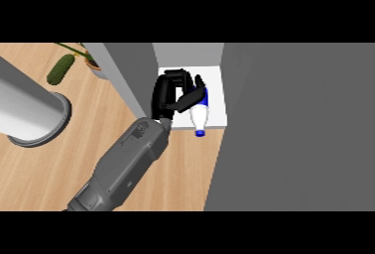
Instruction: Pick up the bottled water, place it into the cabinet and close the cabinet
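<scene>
White bottle [200, 115], blue cap toward us, lies on cabinet [218, 94] shelf near front edge. Our hand [170, 94] over it, fingers curled beside bottle body; left or right, cannot tell, other hand unseen. We judge risk: cap overhangs shelf lip, so withdrawing could roll bottle out onto counter [73, 163]; grey door [300, 124] could then strike it.
</scene>
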{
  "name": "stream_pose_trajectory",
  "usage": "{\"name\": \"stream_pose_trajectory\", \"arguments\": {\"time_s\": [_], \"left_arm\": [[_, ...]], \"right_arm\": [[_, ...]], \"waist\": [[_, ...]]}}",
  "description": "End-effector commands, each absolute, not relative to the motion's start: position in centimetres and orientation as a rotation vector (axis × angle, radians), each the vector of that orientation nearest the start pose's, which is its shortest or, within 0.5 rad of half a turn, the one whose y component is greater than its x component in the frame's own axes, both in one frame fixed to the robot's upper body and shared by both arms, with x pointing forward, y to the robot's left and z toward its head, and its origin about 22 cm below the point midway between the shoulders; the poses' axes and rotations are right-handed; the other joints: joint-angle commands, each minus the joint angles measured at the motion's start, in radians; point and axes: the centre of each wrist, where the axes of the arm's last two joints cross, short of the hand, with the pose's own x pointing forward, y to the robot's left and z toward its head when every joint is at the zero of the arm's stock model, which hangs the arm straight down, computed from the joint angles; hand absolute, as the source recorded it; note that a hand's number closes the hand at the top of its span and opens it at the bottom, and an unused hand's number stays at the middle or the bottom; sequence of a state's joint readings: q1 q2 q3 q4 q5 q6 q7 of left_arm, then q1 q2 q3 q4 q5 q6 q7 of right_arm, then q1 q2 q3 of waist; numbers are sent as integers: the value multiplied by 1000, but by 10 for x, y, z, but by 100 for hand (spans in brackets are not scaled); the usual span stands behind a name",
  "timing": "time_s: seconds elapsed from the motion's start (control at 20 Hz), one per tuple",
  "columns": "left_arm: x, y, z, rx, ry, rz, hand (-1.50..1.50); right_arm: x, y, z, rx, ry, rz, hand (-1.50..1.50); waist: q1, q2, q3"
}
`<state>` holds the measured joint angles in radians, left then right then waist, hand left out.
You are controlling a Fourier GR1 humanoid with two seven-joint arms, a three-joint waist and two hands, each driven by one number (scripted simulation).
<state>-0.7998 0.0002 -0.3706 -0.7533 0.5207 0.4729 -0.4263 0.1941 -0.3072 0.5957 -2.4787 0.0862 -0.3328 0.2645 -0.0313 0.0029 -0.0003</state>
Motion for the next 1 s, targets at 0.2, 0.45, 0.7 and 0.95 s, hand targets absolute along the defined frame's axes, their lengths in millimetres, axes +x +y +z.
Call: {"name": "stream_pose_trajectory", "arguments": {"time_s": [0.2, 0.45, 0.7, 0.95], "left_arm": [[401, 71, 36, 47, -1740, 44, 150], [408, 91, 14, 130, -1745, 64, 150], [415, 90, 18, 259, -1754, 34, 150], [417, 98, 12, 319, -1779, -3, 150]], "right_arm": [[103, -179, 170, 214, -1952, 169, -150], [98, -185, 170, 250, -1973, 179, -150], [97, -187, 167, 250, -1976, 201, -150], [101, -185, 156, 264, -1960, 225, -150]], "waist": [[-1, 1, 0], [-25, 10, 0], [-31, 11, 0], [-44, 19, 0]]}}
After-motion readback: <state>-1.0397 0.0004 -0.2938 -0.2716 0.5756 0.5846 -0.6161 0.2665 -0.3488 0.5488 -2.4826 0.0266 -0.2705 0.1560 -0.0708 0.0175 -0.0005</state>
